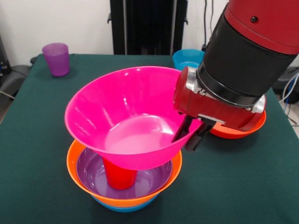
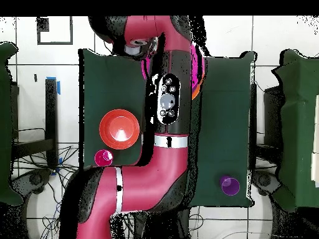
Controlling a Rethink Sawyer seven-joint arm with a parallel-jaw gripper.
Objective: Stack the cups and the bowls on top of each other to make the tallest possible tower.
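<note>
Arm slanting in, gripper (image 1: 191,134) clamping tilted pink bowl (image 1: 126,112) rim.

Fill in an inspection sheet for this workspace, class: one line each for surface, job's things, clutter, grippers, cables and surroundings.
Surface: green cloth table.
Job's things: tower of blue, orange and purple nested bowls with a red cup standing inside; pink bowl tilted over the cup. Purple cup at a far corner, alone. Blue bowl and red-orange bowl partly behind the arm.
Clutter: nothing seen.
Grippers: gripper with its fingers astride the pink bowl's rim, one inside, one outside; closed on the rim.
Cables: cables beyond the table's edge; more on the floor in the overhead view.
Surroundings: white wall, dark stand behind the table.
</note>
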